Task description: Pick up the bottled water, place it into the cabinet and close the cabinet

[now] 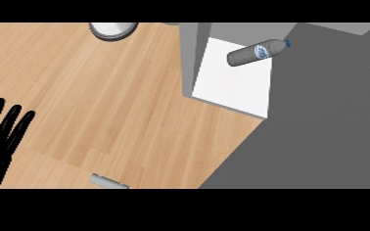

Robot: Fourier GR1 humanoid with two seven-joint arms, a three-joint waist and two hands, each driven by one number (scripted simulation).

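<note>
My left hand (11, 132) shows at the view's left edge, fingers straight and released, holding nothing. It is at rest on that side of the pale wooden counter (108, 103). My right hand is out of sight.

The clear plastic water bottle with a blue cap and a blue-and-white label (256, 53) is far from these fingers, ahead of them and well off to their right. It lies on its side on the white floor of the grey-walled cabinet (231, 88). Its long axis slants, with the cap at the end farther from my fingers and the base nearer. The bottle seems to be in place already, so I judge that closing the cabinet is what is left.

A broad dark grey panel (311, 127) lies to the right of the cabinet's opening. I cannot tell whether it is the door. All of that is on the right, so the unseen right hand is likely better placed than my left.

A white round plate with a grey rim (113, 29) sits ahead of my fingers.
</note>
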